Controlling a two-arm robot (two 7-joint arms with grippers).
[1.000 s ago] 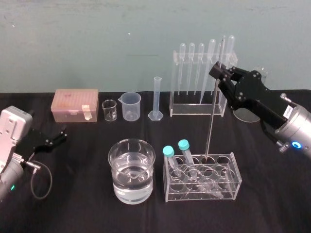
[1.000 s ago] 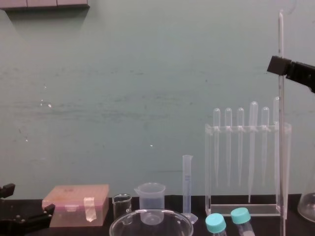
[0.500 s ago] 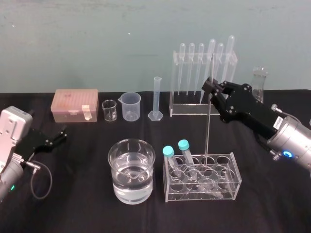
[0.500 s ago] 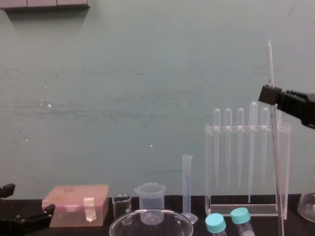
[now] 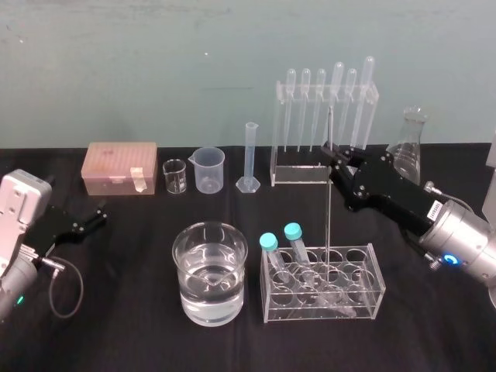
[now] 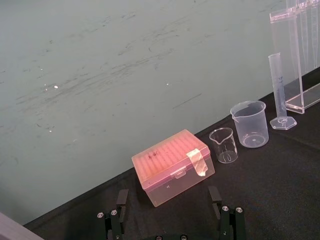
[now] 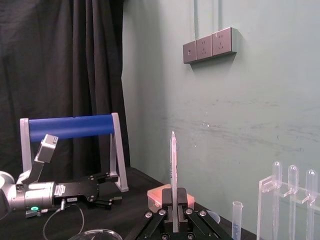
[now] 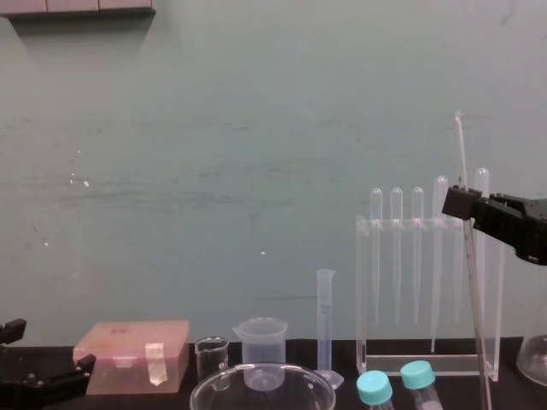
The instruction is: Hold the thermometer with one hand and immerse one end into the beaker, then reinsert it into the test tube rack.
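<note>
Right of centre, the right gripper (image 5: 335, 157) clamps the near-upright thermometer (image 5: 329, 209), its lower end inside the test tube rack (image 5: 364, 293). Far left, the left gripper (image 5: 99, 214) lies with fingers apart.

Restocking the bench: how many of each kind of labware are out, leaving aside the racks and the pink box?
Pipettes: 6
Beakers: 3
Capped tubes: 2
Graduated cylinder: 1
Flask: 1
Thermometer: 1
Total: 14
</note>
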